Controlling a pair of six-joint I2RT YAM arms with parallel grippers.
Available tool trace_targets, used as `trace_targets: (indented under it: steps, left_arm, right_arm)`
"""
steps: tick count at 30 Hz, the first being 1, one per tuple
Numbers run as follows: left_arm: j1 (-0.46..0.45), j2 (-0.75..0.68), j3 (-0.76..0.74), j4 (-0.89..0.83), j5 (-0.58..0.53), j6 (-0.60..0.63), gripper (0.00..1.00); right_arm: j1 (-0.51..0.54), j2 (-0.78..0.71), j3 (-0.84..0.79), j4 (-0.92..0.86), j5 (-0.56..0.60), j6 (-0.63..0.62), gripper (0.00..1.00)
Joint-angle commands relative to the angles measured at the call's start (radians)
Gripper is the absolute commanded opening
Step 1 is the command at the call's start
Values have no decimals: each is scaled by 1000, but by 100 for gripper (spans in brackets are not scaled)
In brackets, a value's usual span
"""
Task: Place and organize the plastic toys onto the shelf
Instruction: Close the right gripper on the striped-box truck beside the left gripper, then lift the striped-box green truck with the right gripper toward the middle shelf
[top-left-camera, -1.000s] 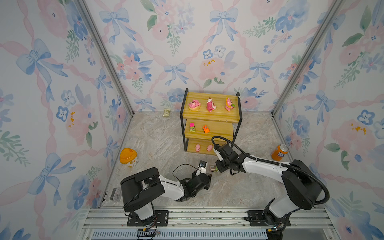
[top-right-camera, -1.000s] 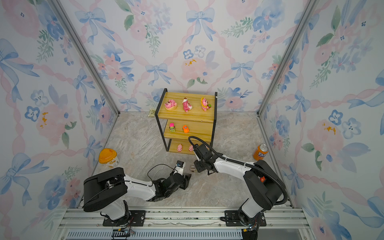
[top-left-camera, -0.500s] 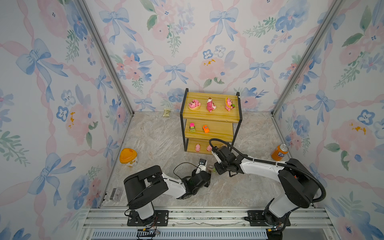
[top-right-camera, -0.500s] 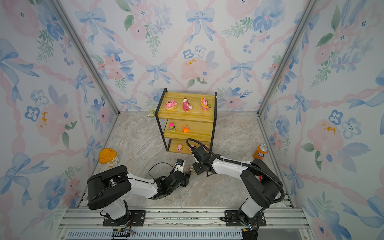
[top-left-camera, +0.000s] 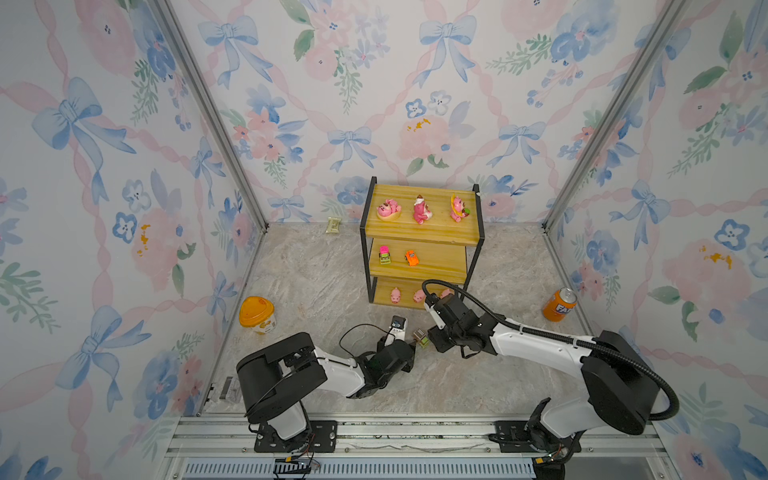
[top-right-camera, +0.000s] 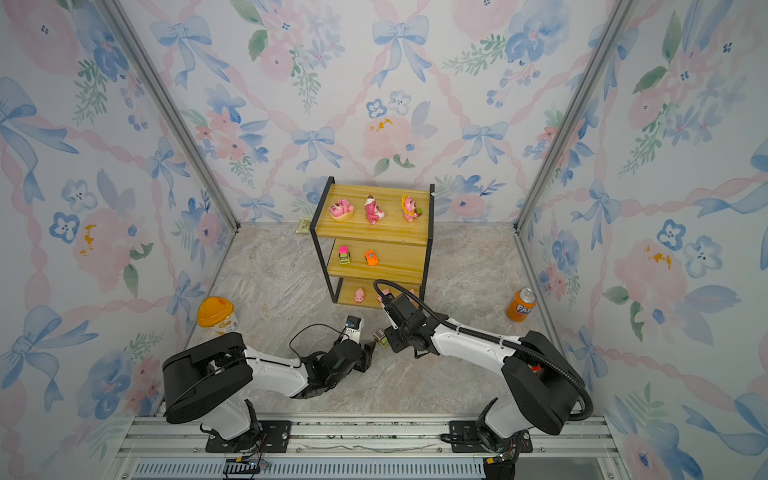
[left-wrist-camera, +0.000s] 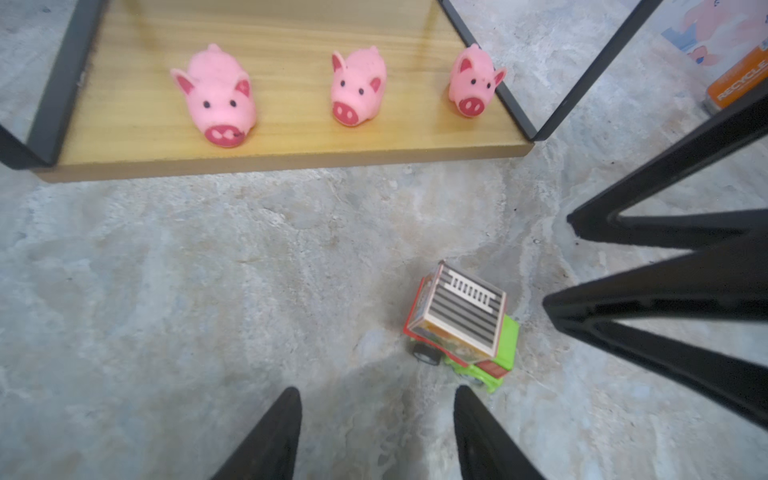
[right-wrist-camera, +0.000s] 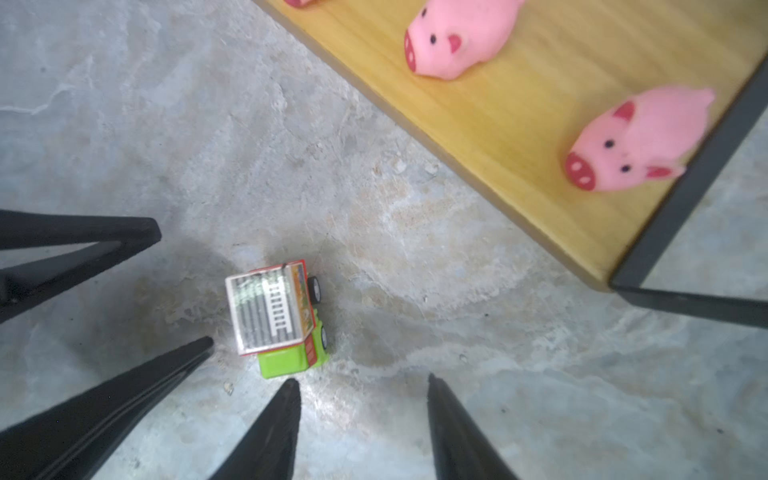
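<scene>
A grey-green mini car (top-left-camera: 420, 337) (top-right-camera: 381, 337) stands free on the stone floor in front of the shelf (top-left-camera: 432, 237) (top-right-camera: 376, 236). My left gripper (left-wrist-camera: 376, 392) is open just short of the car (left-wrist-camera: 461, 320), which sits off its right fingertip. My right gripper (right-wrist-camera: 361, 380) is open too, with the car (right-wrist-camera: 274, 320) beside its left fingertip and nothing between the jaws. Three pink pigs (left-wrist-camera: 357, 89) line the bottom board. A pink-green car (top-left-camera: 385, 254) and an orange car (top-left-camera: 411, 257) sit on the middle board. Three pink figurines (top-left-camera: 421, 210) stand on top.
An orange soda can (top-left-camera: 559, 304) stands by the right wall. An orange-lidded tub (top-left-camera: 257, 315) is near the left wall. A small packet (top-left-camera: 333, 225) lies at the back beside the shelf. The two grippers' fingers are close together around the car.
My right gripper's jaws have parted, and the grey-green car now stands free on the floor. The right arm has shifted slightly back. The left arm has barely moved.
</scene>
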Motion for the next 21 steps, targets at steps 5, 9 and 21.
trace_targets:
  steps: [5,9,21]
  left_arm:
    - [3,-100,-88,-7,-61,-19,62]
    - [2,-92,-103,-8,-60,-47,62]
    - [-2,-68,-110,-7,-69,-78,63]
  right_arm:
    - [48,-4,-30,9,-64,-31,58]
    - [50,39,-19,21,-76,-47,57]
    - [50,123,15,45,-87,-88,52]
